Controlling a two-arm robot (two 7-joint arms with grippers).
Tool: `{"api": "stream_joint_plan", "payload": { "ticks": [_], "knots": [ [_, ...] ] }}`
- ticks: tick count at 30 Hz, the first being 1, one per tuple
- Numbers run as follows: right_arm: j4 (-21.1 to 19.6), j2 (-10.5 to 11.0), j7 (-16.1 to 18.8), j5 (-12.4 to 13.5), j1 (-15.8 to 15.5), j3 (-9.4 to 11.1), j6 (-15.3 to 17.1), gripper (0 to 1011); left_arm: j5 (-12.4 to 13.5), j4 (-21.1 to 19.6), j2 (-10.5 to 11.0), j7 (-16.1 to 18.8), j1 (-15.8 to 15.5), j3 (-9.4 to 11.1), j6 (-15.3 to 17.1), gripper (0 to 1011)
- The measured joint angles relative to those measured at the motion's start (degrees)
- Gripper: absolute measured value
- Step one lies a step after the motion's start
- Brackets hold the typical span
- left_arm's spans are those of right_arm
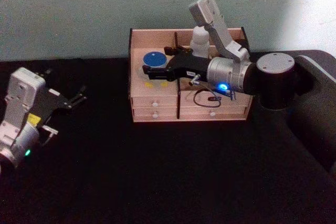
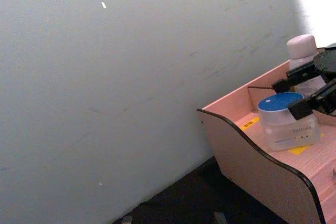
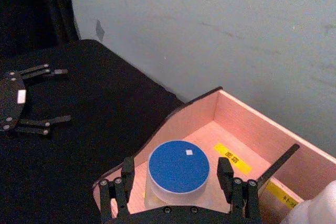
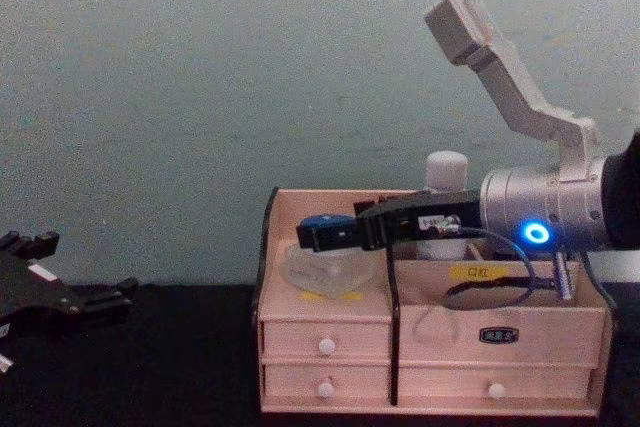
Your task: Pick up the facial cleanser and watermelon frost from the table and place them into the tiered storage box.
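Watermelon frost [image 3: 178, 170]: seated in the left front compartment of the tiered storage box [image 1: 157, 109], bracketed at 3 and 9 o'clock by the spread, unclamped fingers [image 3: 226, 174] of the right gripper [image 3: 178, 182], retreat lying toward 6 o'clock.

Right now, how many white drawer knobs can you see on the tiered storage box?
3 on the tiered storage box: upper left knob, lower left knob, and lower right knob.
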Motion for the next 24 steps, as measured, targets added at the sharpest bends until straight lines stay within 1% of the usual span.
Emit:
{"api": "stream_joint_plan", "payload": {
  "ticks": [1, 2, 5, 9, 12, 14, 15, 18, 19, 20, 21, 24],
  "knots": [
    [-0.83, 0.23, -0.17, -0.12, -0.4, 0.17, -0.42, 1002, 0.0, 0.0, 0.0, 0.0, 0.0, 0.0, 0.0, 1001],
    [-0.83, 0.23, -0.17, -0.12, -0.4, 0.17, -0.42, 1003, 0.0, 0.0, 0.0, 0.0, 0.0, 0.0, 0.0, 1001],
    [-3.65, 0.98, -1.12, -0.34, -1.72, 0.93, -1.36, 1003, 0.0, 0.0, 0.0, 0.0, 0.0, 0.0, 0.0, 1001],
    [-6.24, 1.66, -1.93, -0.39, -2.89, 1.74, -1.52, 1003, 0.0, 0.0, 0.0, 0.0, 0.0, 0.0, 0.0, 1001],
    [-10.31, 2.82, -3.08, 0.07, -4.9, 3.0, -1.07, 1002, 0.0, 0.0, 0.0, 0.0, 0.0, 0.0, 0.0, 1001],
    [-12.05, 3.34, -3.71, 0.24, -5.8, 3.48, -0.97, 1003, 0.01, 0.0, 0.0, 0.0, 0.0, 0.0, 0.0, 1001],
    [-13.85, 3.94, -4.39, 0.29, -6.76, 4.0, -1.0, 1003, 0.0, 0.0, 0.0, 0.0, 0.0, 0.0, 0.0, 1001],
    [-16.95, 4.99, -5.7, 0.33, -8.41, 5.06, -1.25, 1002, 0.0, 0.0, 0.0, 0.0, 0.0, 0.0, 0.0, 1001],
    [-18.83, 5.66, -6.71, 0.35, -9.5, 5.9, -1.6, 1003, 0.0, 0.0, 0.0, 0.0, 0.0, 0.0, 0.0, 1001],
    [-19.72, 5.96, -7.24, 0.35, -10.08, 6.39, -1.83, 1003, 0.0, 0.0, 0.0, 0.0, 0.0, 0.0, 0.0, 1002],
    [-21.28, 6.51, -8.29, 0.34, -11.02, 7.34, -2.24, 1003, 0.0, 0.0, 0.0, 0.0, 0.0, 0.0, 0.0, 1001],
    [-23.6, 7.32, -10.13, 0.32, -12.7, 9.21, -2.75, 1003, 0.0, 0.0, 0.0, 0.0, 0.0, 0.0, 0.0, 1001]
  ]
}}
